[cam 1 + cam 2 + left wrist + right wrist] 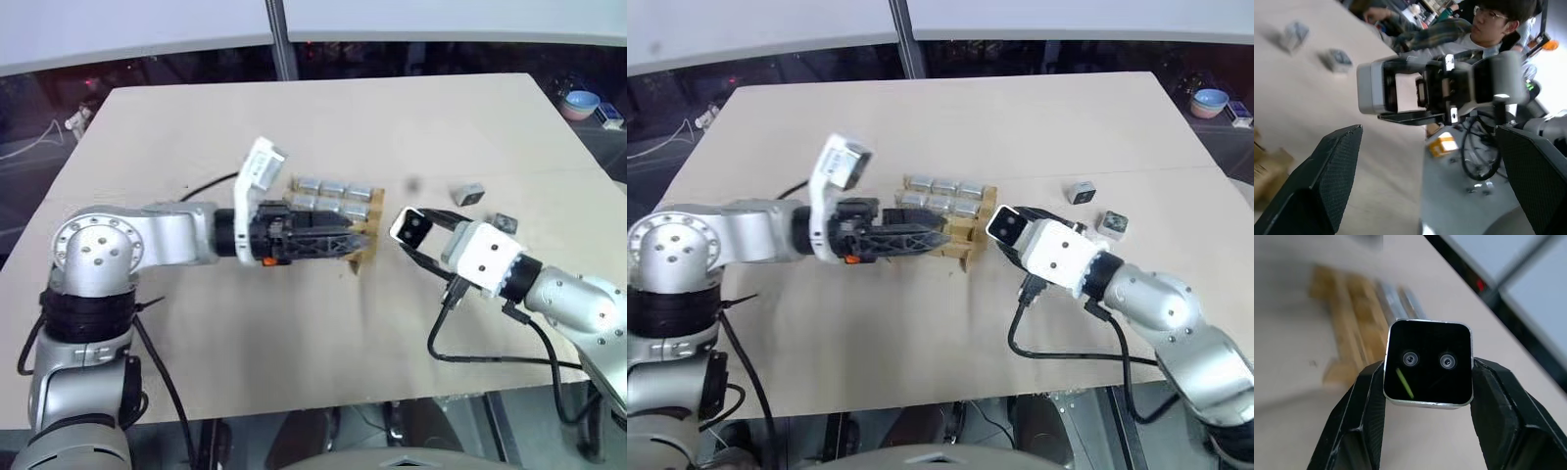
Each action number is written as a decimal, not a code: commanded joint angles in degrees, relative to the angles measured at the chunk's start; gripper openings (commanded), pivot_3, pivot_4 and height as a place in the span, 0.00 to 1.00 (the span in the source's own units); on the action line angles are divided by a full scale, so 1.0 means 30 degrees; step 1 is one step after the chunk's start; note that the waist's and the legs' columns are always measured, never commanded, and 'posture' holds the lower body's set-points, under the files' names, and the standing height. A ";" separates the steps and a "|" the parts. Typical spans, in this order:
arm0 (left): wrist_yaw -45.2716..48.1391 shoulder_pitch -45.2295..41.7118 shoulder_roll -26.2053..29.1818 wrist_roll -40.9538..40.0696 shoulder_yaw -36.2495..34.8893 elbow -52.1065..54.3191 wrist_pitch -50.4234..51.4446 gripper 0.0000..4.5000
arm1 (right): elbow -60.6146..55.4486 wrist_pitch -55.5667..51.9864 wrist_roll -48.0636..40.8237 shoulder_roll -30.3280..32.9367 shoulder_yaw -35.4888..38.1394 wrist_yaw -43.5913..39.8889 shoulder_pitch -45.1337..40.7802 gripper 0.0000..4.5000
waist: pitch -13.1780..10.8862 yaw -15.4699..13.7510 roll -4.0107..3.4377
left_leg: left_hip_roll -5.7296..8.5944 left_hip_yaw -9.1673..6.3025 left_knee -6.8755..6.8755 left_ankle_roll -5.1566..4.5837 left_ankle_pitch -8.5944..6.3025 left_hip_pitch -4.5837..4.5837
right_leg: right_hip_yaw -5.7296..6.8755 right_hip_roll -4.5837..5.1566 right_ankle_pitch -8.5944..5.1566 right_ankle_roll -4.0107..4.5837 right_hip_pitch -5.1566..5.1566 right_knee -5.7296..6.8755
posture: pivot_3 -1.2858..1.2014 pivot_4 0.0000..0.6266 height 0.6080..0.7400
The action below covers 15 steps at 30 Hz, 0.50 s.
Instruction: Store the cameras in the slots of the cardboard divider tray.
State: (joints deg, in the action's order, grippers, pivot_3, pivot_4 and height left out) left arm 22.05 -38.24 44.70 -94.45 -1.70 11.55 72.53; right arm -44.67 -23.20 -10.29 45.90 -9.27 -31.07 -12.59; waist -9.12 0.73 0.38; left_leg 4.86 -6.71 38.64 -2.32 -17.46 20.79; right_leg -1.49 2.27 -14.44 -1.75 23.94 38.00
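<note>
Right gripper clamped on a camera, dark lens face toward the wrist view, held above the table just right of the tray. Left gripper spread wide, empty, reaching level over the tray's near edge, tips close to the held camera. Tray near mid-table, back slots filled with six silver cameras in two rows of three. Two more cameras loose on the table to the right, one upright, another just beside it. Person seated beyond the table's end in the left wrist view.
</note>
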 commanded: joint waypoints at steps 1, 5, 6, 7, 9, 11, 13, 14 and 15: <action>-0.1485 -0.0636 0.0079 -0.1744 -0.0123 -0.0311 -0.0064 1.00 | 0.0040 0.1826 0.0374 -0.0129 -0.0195 -0.1392 -0.1007 0.42 | 0.0000 -0.0022 0.0000 | 0.0001 0.0002 -0.0002 0.0000 0.0000 0.0013 | -0.0004 0.0002 0.0000 0.0000 0.0014 -0.0002 | 0.52 0.24 1.00; -0.2302 -0.1071 -0.0013 -0.2095 -0.0008 -0.1044 -0.0085 1.00 | -0.0032 0.1985 0.0380 -0.0664 -0.0535 -0.2085 -0.1969 0.42 | 0.0002 -0.0047 -0.0001 | 0.0005 0.0004 0.0002 0.0002 0.0001 0.0024 | -0.0005 0.0005 0.0001 0.0002 0.0027 0.0000 | 0.52 0.24 1.00; -0.2233 -0.1062 0.0025 -0.2073 -0.0007 -0.1038 0.0013 1.00 | -0.0125 0.1872 0.0373 -0.0841 -0.0653 -0.2196 -0.2192 0.42 | 0.0002 -0.0044 -0.0001 | 0.0007 0.0003 0.0002 0.0002 0.0001 0.0023 | -0.0005 0.0005 0.0001 0.0002 0.0026 0.0001 | 0.52 0.24 1.00; -0.2337 -0.1089 -0.0078 -0.2115 0.0051 -0.1077 0.0004 1.00 | -0.0186 0.1877 0.0499 -0.0959 -0.0790 -0.2319 -0.2392 0.42 | 0.0002 -0.0032 -0.0001 | 0.0007 0.0005 0.0002 0.0003 0.0001 0.0022 | -0.0007 0.0005 0.0001 0.0003 0.0026 0.0002 | 0.52 0.24 1.00; -0.2251 -0.1099 -0.0201 -0.1844 0.0196 -0.0961 0.0085 1.00 | -0.0226 0.1836 0.0731 -0.1215 -0.1075 -0.2483 -0.2783 0.42 | 0.0002 -0.0035 -0.0001 | 0.0007 0.0005 0.0002 0.0003 0.0002 0.0023 | -0.0008 0.0004 0.0001 0.0004 0.0029 0.0002 | 0.52 0.24 1.00; -0.2011 -0.1054 -0.0325 -0.1528 0.0309 -0.0781 0.0169 1.00 | -0.0135 0.1983 0.1059 -0.1411 -0.1290 -0.2642 -0.3140 0.42 | 0.0002 -0.0043 -0.0001 | 0.0008 0.0004 0.0002 0.0004 0.0002 0.0025 | -0.0006 0.0005 0.0001 0.0004 0.0031 0.0002 | 0.52 0.24 1.00; -0.2108 -0.1220 -0.0570 -0.1319 0.0365 -0.0945 0.0063 0.88 | 0.0022 0.2145 0.1245 -0.1592 -0.1454 -0.2874 -0.3439 0.42 | 0.0002 -0.0048 -0.0001 | 0.0011 0.0004 0.0003 0.0004 0.0002 0.0025 | -0.0007 0.0006 0.0001 0.0004 0.0030 0.0002 | 0.52 0.24 1.00; -0.2157 -0.1313 -0.0676 -0.1202 0.0385 -0.1060 0.0027 0.82 | 0.0095 0.2238 0.1343 -0.1683 -0.1502 -0.2961 -0.3531 0.42 | 0.0002 -0.0052 -0.0001 | 0.0012 0.0004 0.0005 0.0004 0.0002 0.0024 | -0.0007 0.0007 0.0002 0.0004 0.0030 0.0002 | 0.52 0.24 1.00; -0.2127 -0.1369 -0.0702 -0.1080 0.0369 -0.1151 0.0033 0.75 | 0.0149 0.2258 0.1446 -0.1784 -0.1575 -0.3006 -0.3633 0.42 | 0.0002 -0.0056 -0.0001 | 0.0013 0.0004 0.0005 0.0004 0.0002 0.0025 | -0.0007 0.0008 0.0002 0.0004 0.0030 0.0002 | 0.52 0.24 1.00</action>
State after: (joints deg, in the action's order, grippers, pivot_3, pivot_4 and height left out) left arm 15.19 -40.81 42.41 -97.91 0.17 7.76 72.86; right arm -43.29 -17.59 -6.59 41.03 -14.30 -39.82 -22.66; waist -9.11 0.56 0.38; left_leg 4.90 -6.71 38.66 -2.30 -17.45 20.87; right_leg -1.50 2.30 -14.43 -1.74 24.03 38.01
